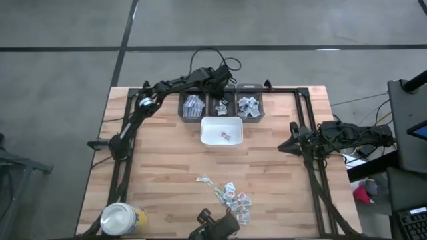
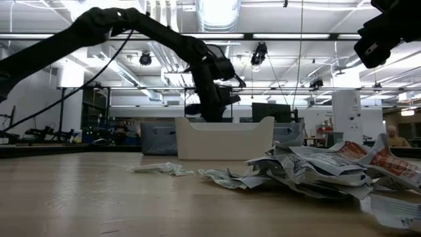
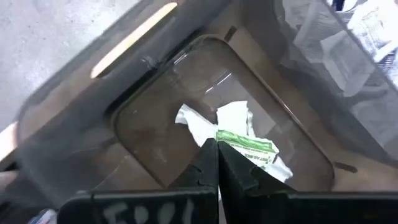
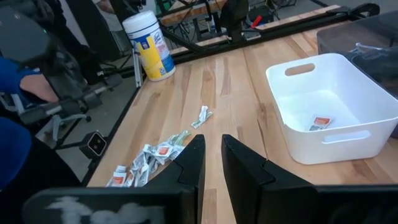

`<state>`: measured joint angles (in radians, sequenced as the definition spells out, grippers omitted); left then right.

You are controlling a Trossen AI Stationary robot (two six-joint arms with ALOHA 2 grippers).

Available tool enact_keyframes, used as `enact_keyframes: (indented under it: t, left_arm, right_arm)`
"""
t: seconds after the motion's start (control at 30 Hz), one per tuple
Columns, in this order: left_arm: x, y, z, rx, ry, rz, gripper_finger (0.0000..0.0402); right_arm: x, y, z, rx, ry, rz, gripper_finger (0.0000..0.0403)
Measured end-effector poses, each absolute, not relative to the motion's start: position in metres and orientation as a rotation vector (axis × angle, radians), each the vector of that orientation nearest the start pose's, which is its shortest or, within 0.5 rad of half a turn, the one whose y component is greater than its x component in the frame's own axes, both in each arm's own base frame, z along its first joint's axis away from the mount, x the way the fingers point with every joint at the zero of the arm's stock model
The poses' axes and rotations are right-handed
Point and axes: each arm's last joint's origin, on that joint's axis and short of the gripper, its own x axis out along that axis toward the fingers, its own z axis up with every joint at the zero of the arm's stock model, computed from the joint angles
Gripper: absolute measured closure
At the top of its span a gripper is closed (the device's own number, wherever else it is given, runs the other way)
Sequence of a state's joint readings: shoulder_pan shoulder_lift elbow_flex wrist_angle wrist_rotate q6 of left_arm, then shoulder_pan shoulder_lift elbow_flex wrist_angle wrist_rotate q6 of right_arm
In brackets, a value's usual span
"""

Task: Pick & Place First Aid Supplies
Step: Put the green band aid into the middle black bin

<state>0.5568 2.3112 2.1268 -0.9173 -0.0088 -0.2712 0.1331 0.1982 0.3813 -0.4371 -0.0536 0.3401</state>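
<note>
Packets [image 2: 342, 168] heaped at the near table edge fill the foreground of the low view; this loose pile of first aid supplies is creased and overlapping, and none of its pieces is under either set of jaws.

Left gripper [image 3: 217, 163]: jaws pressed together, tips hovering inside the middle bin [image 1: 220, 105] of the three dark bins at the far edge. Between the closed tips is a green-printed sachet [image 3: 245, 144], over crumpled white ones. No gap shows between the fingers, and the sachet appears to be held between the tips rather than lying on the bin floor, though the blurred wrist view leaves this uncertain.

Right gripper [image 4: 212, 163]: fingers set slightly apart with nothing between them, held above bare table. The white tray [image 4: 367, 134] sits off to one side of the jaws with one red-printed packet [image 4: 320, 122] inside.

Orientation: the green sachet's long axis runs crosswise to the left fingers' line, one end tilted slightly away from the tips. It is held print up.

Risks, as judged:
- A sachet clinging to the opened tips would be dragged out on withdrawal and dropped beside the bin.
- Thin flat paper offers little edge; a pinch on the pile may lift several packets or none.
- The crumpled heap may scatter off the near edge if brushed.
</note>
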Motion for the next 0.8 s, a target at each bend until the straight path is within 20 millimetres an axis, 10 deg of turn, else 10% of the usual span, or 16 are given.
enact_keyframes:
  t: [0.6, 0.8]
  left_arm:
    - [0.425, 0.267, 0.212, -0.528, 1.025, 0.642, 0.04]
    - [0.424, 0.267, 0.212, -0.514, 1.03, 0.633, 0.0339]
  right_arm:
    - [0.084, 0.013, 0.235, 0.327, 0.284, 0.14, 0.0351]
    - [0.084, 0.013, 0.235, 0.327, 0.284, 0.14, 0.0351]
